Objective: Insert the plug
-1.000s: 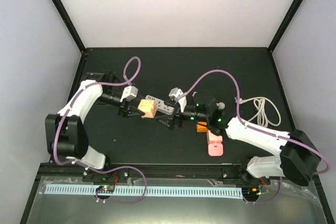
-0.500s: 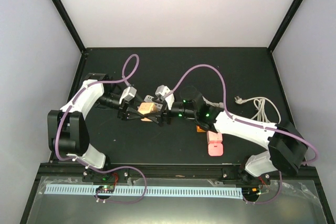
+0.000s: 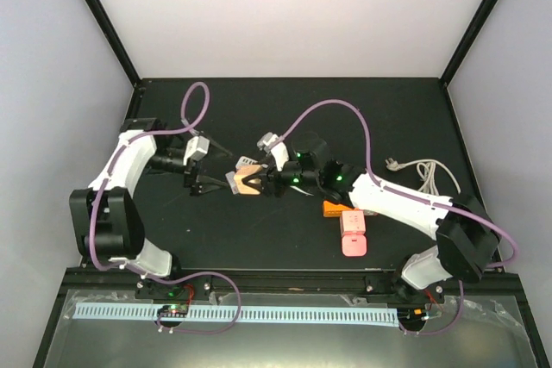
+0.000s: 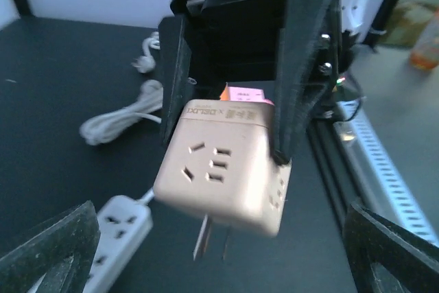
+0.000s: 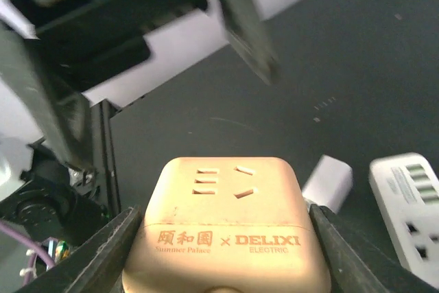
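The right tool (image 3: 259,181) grasps the plug (image 3: 245,183), a beige cube adapter, with one black finger pressed flat against each of two opposite sides. In the left wrist view the plug's two flat metal prongs (image 4: 209,237) hang bare from its underside, pointing down at the dark surface (image 3: 285,114), and the cube sits slightly tilted. Seen from above, the plug is a little left of the middle of the surface. The left tool (image 3: 210,184) sits just at the plug's 9 o'clock, released, its fingers spread wide and apart from the cube, with nothing between them. A white power strip (image 4: 116,235) lies on the surface just beyond the plug, at about its 12 o'clock in the top view. A coiled white cable (image 3: 424,177) rests well away at 3 o'clock, and a pink block (image 3: 354,234) lies at about 4 o'clock beside a small orange piece (image 3: 332,208).
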`<state>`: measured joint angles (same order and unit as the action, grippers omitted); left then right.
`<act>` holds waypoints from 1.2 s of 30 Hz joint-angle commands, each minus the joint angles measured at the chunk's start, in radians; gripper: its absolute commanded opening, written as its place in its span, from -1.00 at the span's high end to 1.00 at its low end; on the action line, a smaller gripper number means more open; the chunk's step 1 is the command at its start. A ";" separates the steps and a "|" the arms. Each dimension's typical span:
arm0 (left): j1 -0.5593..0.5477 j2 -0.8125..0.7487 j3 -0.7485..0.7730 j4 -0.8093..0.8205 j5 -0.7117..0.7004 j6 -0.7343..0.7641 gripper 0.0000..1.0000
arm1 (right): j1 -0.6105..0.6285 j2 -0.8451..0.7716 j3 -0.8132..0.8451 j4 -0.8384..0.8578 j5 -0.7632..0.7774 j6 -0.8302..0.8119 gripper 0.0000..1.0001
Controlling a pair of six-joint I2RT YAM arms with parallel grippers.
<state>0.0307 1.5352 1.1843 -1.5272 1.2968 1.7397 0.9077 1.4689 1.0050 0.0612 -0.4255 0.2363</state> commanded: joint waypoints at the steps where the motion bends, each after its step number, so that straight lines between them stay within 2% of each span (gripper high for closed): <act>1: 0.035 -0.149 -0.019 0.315 0.045 -0.126 -0.98 | -0.057 -0.010 0.042 -0.082 0.043 0.142 0.97; 4: -0.030 -0.372 -0.259 0.967 -0.121 -0.615 -0.97 | -0.063 0.018 0.088 -0.134 0.050 0.190 0.97; 6: -0.095 -0.502 -0.418 1.267 -0.281 -0.772 -0.98 | -0.064 0.033 0.108 -0.150 0.057 0.234 0.97; 7: -0.114 -0.543 -0.466 1.339 -0.310 -0.798 -0.98 | -0.063 0.040 0.119 -0.158 0.058 0.252 0.97; 9: -0.143 -0.574 -0.489 1.335 -0.327 -0.764 -0.98 | -0.063 0.046 0.135 -0.163 0.049 0.283 0.97; 14: -0.176 -0.530 -0.448 1.271 -0.341 -0.723 -0.98 | -0.062 0.036 0.132 -0.124 0.000 0.350 0.97; 20: -0.203 -0.531 -0.470 1.297 -0.339 -0.722 -0.97 | -0.064 0.036 0.101 -0.061 -0.034 0.405 0.97; 28: -0.256 -0.540 -0.497 1.255 -0.370 -0.655 -0.70 | -0.061 0.071 0.092 0.005 -0.052 0.461 0.97; 30: -0.257 -0.534 -0.500 1.248 -0.385 -0.641 -0.57 | -0.062 0.067 0.086 0.005 -0.043 0.462 0.97; 32: -0.257 -0.530 -0.502 1.258 -0.406 -0.641 -0.35 | -0.062 0.063 0.081 0.001 -0.041 0.460 0.97; 33: -0.258 -0.529 -0.503 1.271 -0.414 -0.651 -0.20 | -0.062 0.060 0.079 -0.003 -0.041 0.460 0.93; 35: -0.258 -0.527 -0.505 1.291 -0.421 -0.658 0.12 | -0.061 0.058 0.071 -0.010 -0.044 0.460 0.35; 36: -0.258 -0.527 -0.506 1.296 -0.420 -0.656 0.21 | -0.061 0.056 0.066 -0.007 -0.051 0.459 0.08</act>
<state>-0.2241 1.0061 0.6788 -0.2672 0.9039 1.0843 0.8425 1.5402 1.0851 0.0105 -0.4545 0.6956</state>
